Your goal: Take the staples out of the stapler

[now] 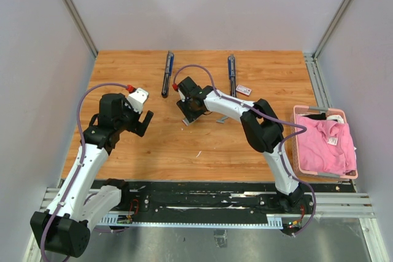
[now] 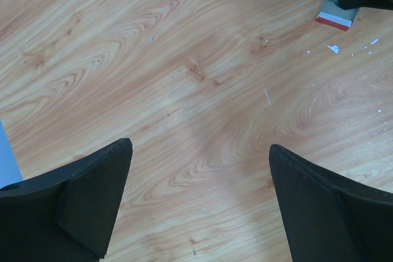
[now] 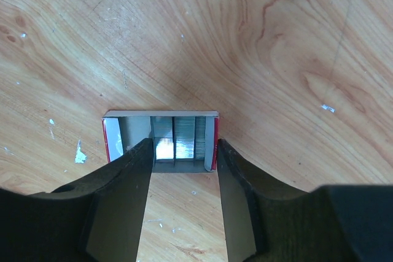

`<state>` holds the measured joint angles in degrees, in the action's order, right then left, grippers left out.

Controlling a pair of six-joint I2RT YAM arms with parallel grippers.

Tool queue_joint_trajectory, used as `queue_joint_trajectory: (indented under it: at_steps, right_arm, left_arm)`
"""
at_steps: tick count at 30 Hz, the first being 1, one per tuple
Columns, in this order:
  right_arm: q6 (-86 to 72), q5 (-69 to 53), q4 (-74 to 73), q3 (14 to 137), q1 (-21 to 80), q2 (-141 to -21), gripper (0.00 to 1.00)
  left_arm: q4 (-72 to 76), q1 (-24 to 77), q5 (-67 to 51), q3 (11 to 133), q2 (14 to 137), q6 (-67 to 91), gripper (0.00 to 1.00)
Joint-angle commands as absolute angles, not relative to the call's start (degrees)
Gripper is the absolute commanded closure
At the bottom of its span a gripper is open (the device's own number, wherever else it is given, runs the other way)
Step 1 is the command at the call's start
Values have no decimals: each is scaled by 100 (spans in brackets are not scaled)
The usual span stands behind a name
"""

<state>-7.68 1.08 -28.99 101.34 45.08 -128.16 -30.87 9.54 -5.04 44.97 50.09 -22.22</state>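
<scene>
Two dark blue staplers lie at the back of the table, one on the left (image 1: 167,73) and one on the right (image 1: 231,73). My right gripper (image 1: 189,113) hangs over a small open tray with red sides (image 3: 159,142) that holds silvery staple strips (image 3: 184,139). Its jaws (image 3: 184,151) are partly open. The left finger is inside the tray beside the strips and the right finger is against the tray's right wall. My left gripper (image 1: 145,123) is wide open and empty (image 2: 201,151) over bare wood, to the left of the tray.
A small white box with red print (image 1: 244,90) lies by the right stapler. A small silvery piece (image 1: 221,119) lies right of the tray. A pink basket (image 1: 297,145) with pink cloth stands at the right edge. Tiny white flecks dot the wood.
</scene>
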Motion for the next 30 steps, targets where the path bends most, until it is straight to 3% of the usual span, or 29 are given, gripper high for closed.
queue_joint_trajectory:
  at_steps: [1, 11, 20, 30]
  right_arm:
    - [-759, 184, -3022, 10239, 4464, -12847, 53]
    - [-624, 228, -3085, 10401, 4446, -12702, 28]
    - [-211, 26, -3085, 10418, 4339, -12106, 25]
    - [1299, -675, -3085, 9703, 3702, -10968, 25]
  left_arm:
    - [-2958, 932, -554, 4447, 4934, -2276, 2]
    - [-2956, 931, -556, 4447, 4931, -2277, 2]
    - [-2962, 932, -542, 4447, 4922, -2276, 2]
    - [-2970, 932, -575, 4464, 4917, -2298, 2]
